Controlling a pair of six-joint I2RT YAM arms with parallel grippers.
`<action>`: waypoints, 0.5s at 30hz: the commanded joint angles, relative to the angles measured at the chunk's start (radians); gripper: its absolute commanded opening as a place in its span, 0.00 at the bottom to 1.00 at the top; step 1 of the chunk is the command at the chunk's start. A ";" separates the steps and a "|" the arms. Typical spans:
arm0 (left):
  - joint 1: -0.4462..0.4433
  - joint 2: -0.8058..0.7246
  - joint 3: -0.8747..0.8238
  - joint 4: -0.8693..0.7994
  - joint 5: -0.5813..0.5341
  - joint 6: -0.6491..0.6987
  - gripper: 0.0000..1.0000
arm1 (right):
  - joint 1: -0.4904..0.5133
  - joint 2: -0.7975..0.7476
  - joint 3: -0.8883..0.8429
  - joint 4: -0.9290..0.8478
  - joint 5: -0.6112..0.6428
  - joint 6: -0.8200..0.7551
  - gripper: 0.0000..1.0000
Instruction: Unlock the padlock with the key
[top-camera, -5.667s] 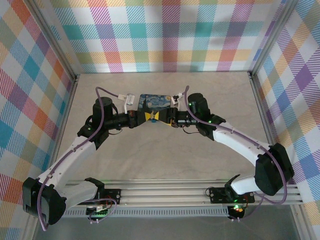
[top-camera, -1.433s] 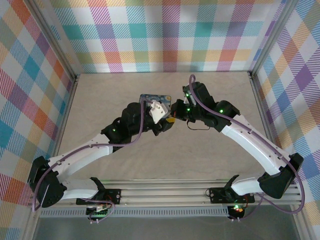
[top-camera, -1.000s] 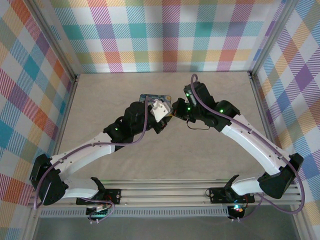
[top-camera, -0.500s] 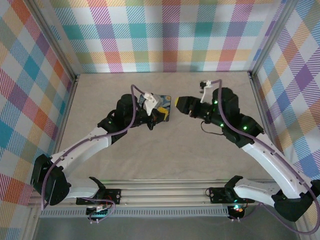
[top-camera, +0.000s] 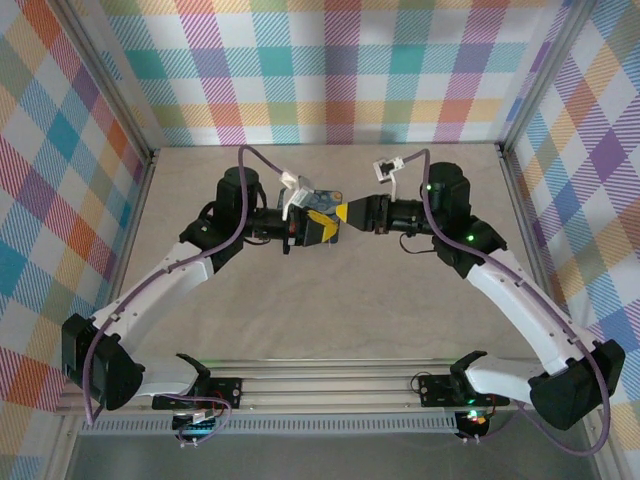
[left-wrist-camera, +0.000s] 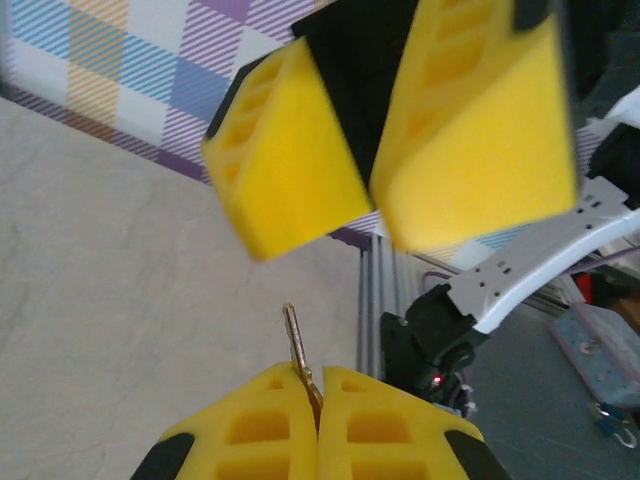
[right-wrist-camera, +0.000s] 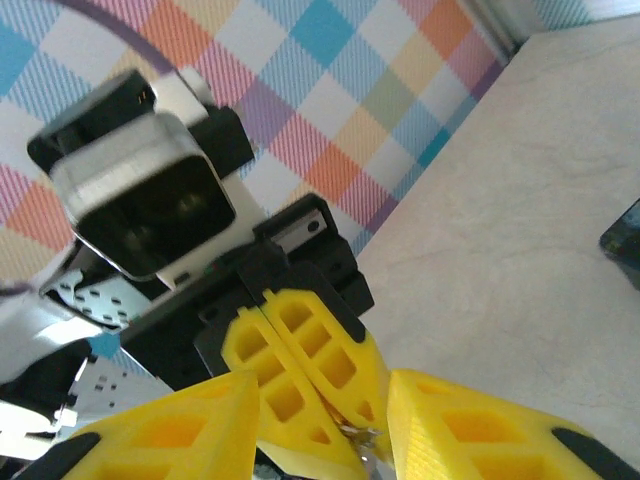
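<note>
A thin metal key (left-wrist-camera: 293, 338) sticks out from between the yellow pads of my left gripper (left-wrist-camera: 318, 385), which is shut on its head. In the top view my left gripper (top-camera: 322, 229) and right gripper (top-camera: 344, 212) point at each other, nearly tip to tip, above the middle of the table. My right gripper (right-wrist-camera: 325, 400) has its jaws apart and holds nothing. The left gripper's shut fingers (right-wrist-camera: 300, 350) and a glint of the key (right-wrist-camera: 362, 448) sit just in front of that gap. From the left wrist, the right gripper (left-wrist-camera: 372, 215) hangs just beyond the key's tip. The padlock is out of view.
A flat dark blue patterned object (top-camera: 322, 199) lies on the beige table (top-camera: 330, 320) just behind the grippers; its corner (right-wrist-camera: 627, 240) shows in the right wrist view. Checked walls ring the table. An aluminium rail (top-camera: 330, 385) runs along the near edge.
Both arms drew apart, then turned to face each other tip to tip. The left wrist swung back leftward, still pinching the key. The right jaws are closing.
</note>
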 joint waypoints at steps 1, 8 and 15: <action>0.008 -0.028 0.034 -0.022 0.079 -0.027 0.00 | -0.003 -0.017 -0.029 0.125 -0.107 -0.038 0.38; 0.008 -0.037 0.036 -0.006 0.078 -0.047 0.00 | -0.003 0.000 -0.065 0.142 -0.118 -0.044 0.37; 0.008 -0.035 0.036 0.013 0.074 -0.070 0.00 | -0.003 0.011 -0.084 0.154 -0.140 -0.042 0.27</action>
